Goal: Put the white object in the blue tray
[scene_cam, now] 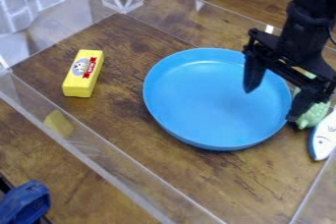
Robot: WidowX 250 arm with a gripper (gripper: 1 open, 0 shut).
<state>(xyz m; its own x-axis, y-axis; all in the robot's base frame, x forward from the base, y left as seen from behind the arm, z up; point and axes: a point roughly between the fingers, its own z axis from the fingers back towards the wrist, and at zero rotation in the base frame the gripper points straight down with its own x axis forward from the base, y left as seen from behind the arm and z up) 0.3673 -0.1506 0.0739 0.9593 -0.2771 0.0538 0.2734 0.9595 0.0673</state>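
Presently, one yellow block point(84, 74), one blue tray point(197, 110), one gripper point(281, 91) with jaws spread and nothing held, one green object point(312, 118), and one white object point(323, 140) lying outside the tray's right rim are counted.
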